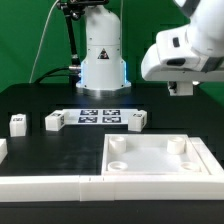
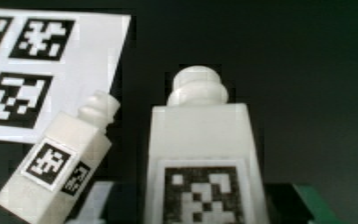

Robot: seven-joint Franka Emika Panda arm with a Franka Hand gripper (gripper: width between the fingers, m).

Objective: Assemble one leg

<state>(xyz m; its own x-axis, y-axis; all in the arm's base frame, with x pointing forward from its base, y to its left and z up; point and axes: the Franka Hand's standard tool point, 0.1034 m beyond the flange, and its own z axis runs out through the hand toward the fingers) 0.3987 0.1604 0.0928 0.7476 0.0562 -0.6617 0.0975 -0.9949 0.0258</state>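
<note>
End effector [image 1: 181, 88] raised above bench [image 1: 60, 150] in exterior view, grip state cannot be told, nearest leg [image 1: 137, 121] on bench at its 8 o'clock, beside marker board [image 1: 100, 116], wrist view close on central leg [image 2: 202, 150], tilted leg [image 2: 69, 155] just beside it.

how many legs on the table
3 legs: two toward the exterior view's left of the marker board, one to its right; others may be cropped.

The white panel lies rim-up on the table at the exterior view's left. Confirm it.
Wrong side: the exterior view shows the white panel lying rim-up on the table at its right, not its left.
</note>
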